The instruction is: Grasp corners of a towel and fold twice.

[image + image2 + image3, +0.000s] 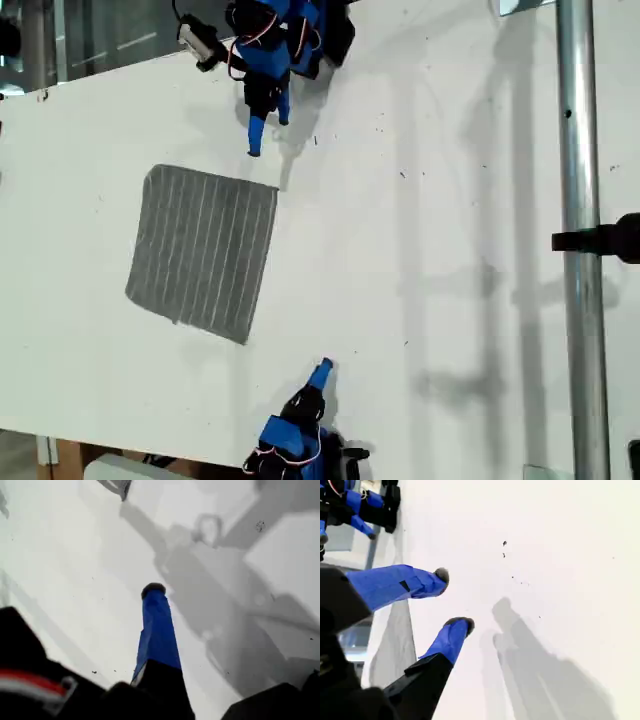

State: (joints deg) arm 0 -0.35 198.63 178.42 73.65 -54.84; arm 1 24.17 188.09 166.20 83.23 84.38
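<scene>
The grey striped towel point(205, 250) lies flat and unfolded on the white table point(420, 200), in the exterior view's left half. Its corners point(278, 187) point(243, 342) all rest on the table. My second gripper point(268, 135) point(454, 600) hangs open just beyond the towel's far corner, holding nothing. My first gripper point(322, 370) point(153, 590) is partly open and empty, to the exterior view's right of the towel's near corner. One towel tip point(120, 486) shows in the first wrist view, well ahead of the finger.
A metal pole point(580, 250) with a black clamp point(605, 240) crosses the exterior view's right side. The table's edges run along the exterior view's upper left and bottom left. The other arm point(362, 505) shows far off in the second wrist view.
</scene>
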